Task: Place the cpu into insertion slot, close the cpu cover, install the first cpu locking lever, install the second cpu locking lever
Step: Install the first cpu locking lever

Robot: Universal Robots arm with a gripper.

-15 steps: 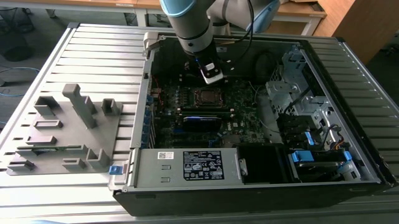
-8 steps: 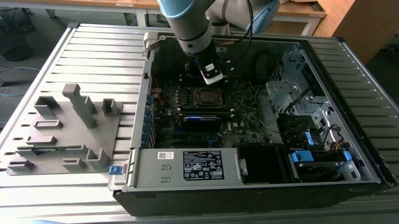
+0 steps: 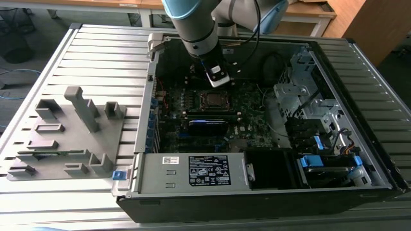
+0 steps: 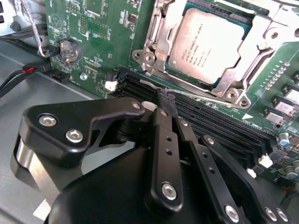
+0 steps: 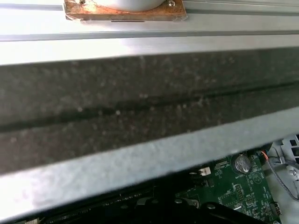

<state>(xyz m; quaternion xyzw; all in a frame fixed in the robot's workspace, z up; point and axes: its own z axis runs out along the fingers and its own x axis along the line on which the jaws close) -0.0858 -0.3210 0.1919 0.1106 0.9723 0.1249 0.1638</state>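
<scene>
Right now the step in hand looks like one of the locking levers. The cpu (image 4: 205, 44) sits flat in the slot (image 4: 224, 11), and the cover (image 4: 159, 32) is down over it with its window framing the chip. The hand (image 4: 167, 99) has its fingers (image 4: 163, 135) pressed together with nothing visibly pinched. Its tip touches the thin wire lever (image 4: 205, 96), just beside the memory slots (image 4: 219, 126). In the exterior view the hand sits low inside the case (image 3: 334, 53) on the bench (image 3: 96, 53), near the cpu.

To do it well, probably:
- Keep the tip squarely on the wire so it doesn't skid onto the board (image 4: 93, 28).
- Press down, then sideways, so the wire tucks under its hook.
- Use steady, light force, since the wire looks springy and could flick back.
- Stay clear of the memory slot clips.
</scene>
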